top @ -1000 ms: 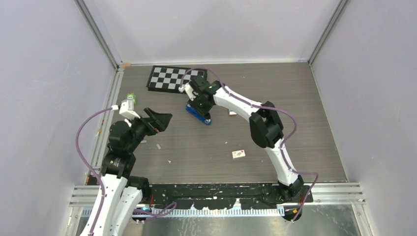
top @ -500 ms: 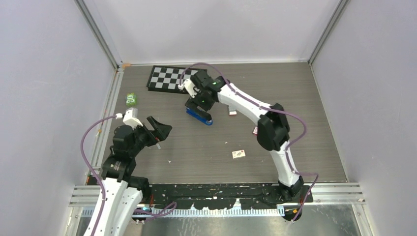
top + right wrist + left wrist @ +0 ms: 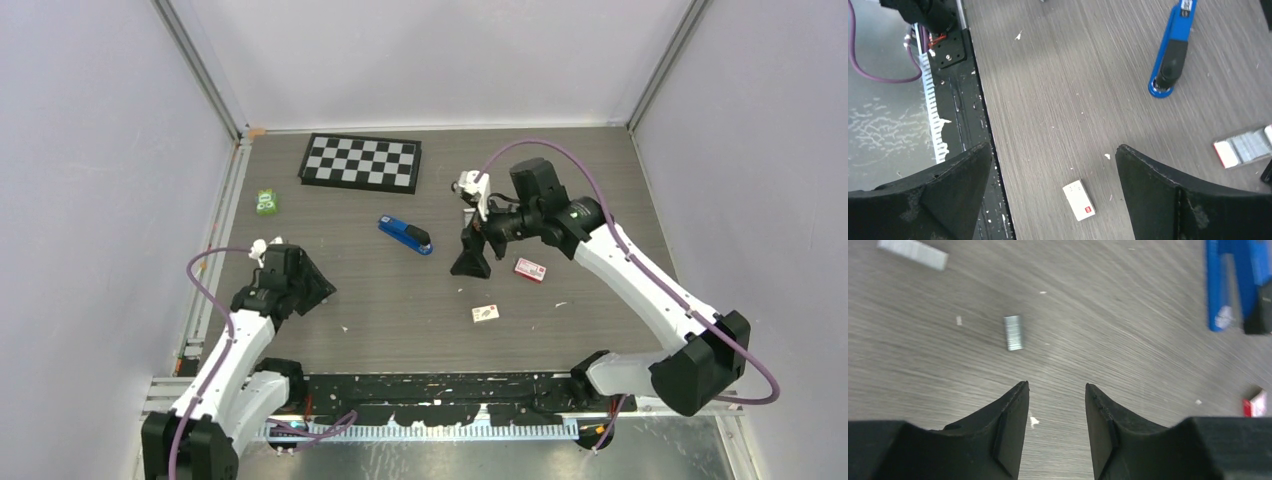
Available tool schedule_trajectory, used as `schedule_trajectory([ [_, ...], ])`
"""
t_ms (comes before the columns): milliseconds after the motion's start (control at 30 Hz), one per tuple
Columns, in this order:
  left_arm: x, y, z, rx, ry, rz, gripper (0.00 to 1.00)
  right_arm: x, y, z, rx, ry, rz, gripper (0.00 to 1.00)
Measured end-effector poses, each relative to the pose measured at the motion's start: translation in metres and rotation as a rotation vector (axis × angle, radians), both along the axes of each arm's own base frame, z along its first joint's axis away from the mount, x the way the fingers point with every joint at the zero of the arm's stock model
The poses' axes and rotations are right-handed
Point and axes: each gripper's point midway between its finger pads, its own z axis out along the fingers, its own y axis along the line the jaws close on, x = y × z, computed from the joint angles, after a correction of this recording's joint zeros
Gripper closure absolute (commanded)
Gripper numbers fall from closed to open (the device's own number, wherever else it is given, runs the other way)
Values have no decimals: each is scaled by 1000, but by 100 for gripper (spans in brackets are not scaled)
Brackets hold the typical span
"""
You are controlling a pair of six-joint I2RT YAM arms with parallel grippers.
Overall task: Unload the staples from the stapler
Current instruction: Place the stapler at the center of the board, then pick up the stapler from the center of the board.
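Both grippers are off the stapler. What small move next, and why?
Probably move the left gripper forward over the table, towards the stapler: the stapler lies free, a staple strip lies loose ahead of the left gripper, whose jaws hold nothing, and the right gripper is open.

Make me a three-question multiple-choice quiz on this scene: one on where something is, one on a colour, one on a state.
1. Where is the blue stapler?
A. Held in a pincer
B. Lying on the table, on the robot's side of the checkerboard
C. On the metal rail at the arm bases

2. What colour is the small packet near the table's left edge?
A. Green
B. Red
C. Blue

3. How does the right pincer stand?
A. Shut on the stapler
B. Shut on a box
C. Open, holding nothing

Answers:
1. B, since the top view shows it flat on the wood with nothing touching it.
2. A, since its green top is plain in the top view.
3. C, since the right wrist view shows nothing held between its wide-apart fingers.
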Motion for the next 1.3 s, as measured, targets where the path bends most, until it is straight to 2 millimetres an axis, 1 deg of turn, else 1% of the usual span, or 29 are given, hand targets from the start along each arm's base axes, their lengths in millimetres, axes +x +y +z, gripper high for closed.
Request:
schedule_trajectory([
  [67,-2,8,-12,39,61,39,53,2,-10,-8,29,43,-18,2],
  [133,-3,14,-20,73,111,61,51,13,-19,-14,44,76,-57,2],
  [200,-1,18,-25,99,143,73,48,24,-23,-16,57,87,-82,2],
  [267,2,19,-24,109,149,69,46,27,-21,-18,64,93,-80,2],
  [333,8,16,-19,107,126,41,44,27,-19,-19,65,97,-75,2],
  [500,24,0,-2,70,37,-79,40,26,-18,-21,62,106,-68,2],
  [567,30,-14,10,36,-15,-170,37,26,-18,-21,62,105,-68,2],
  [633,36,-26,22,8,-69,-253,35,26,-18,-22,61,106,-68,2],
  [700,44,-39,41,-19,-128,-346,34,26,-18,-22,60,104,-66,2],
  [800,66,-57,80,-25,-224,-497,33,27,-18,-22,61,102,-67,2],
  [900,87,-66,115,11,-319,-610,32,29,-21,-21,63,102,-73,2],
  [933,92,-67,123,30,-343,-643,32,29,-21,-21,64,102,-75,2],
  [967,93,-68,126,44,-355,-665,32,30,-22,-21,65,102,-77,2],
  [1000,93,-67,127,61,-361,-688,32,30,-23,-21,67,102,-78,2],
  [1067,88,-66,120,79,-348,-713,32,30,-23,-20,71,103,-76,2],
  [1233,69,-61,81,116,-291,-788,29,29,-23,-19,78,104,-65,2],
  [1300,65,-60,74,127,-285,-811,28,29,-23,-19,79,104,-64,2],
])
